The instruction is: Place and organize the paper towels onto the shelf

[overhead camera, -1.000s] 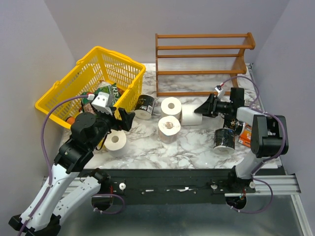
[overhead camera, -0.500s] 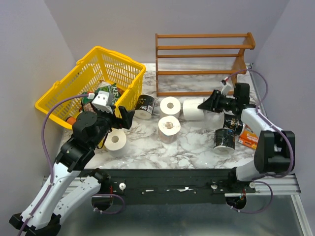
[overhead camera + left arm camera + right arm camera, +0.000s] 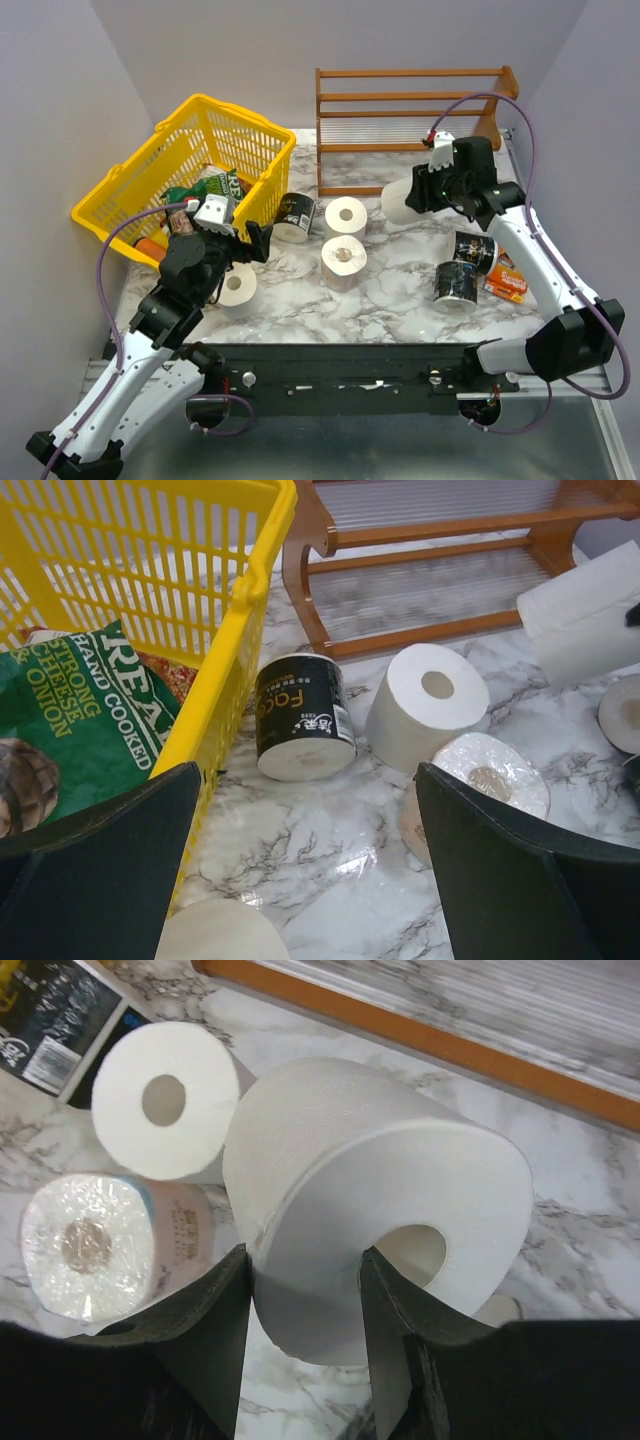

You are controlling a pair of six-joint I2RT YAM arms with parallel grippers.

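Observation:
My right gripper (image 3: 412,192) is shut on a white paper towel roll (image 3: 397,201), held off the table just in front of the shelf's (image 3: 410,110) lowest rail. In the right wrist view one finger sits in the hollow core and the other on the outside of that roll (image 3: 350,1160). A bare roll (image 3: 347,215) and a wrapped roll (image 3: 343,258) stand mid-table. My left gripper (image 3: 250,240) hangs open beside the basket, nothing between its fingers (image 3: 120,860), with another roll (image 3: 215,935) just below it.
A yellow basket (image 3: 200,150) holding a green snack bag (image 3: 80,710) stands at the back left. Black-wrapped rolls lie by the basket (image 3: 293,217) and on the right (image 3: 455,283). An orange packet (image 3: 505,283) lies near the right edge.
My right gripper closed on the roll lying on the table and raised it up and back toward the shelf. The left arm shifted slightly and stays open.

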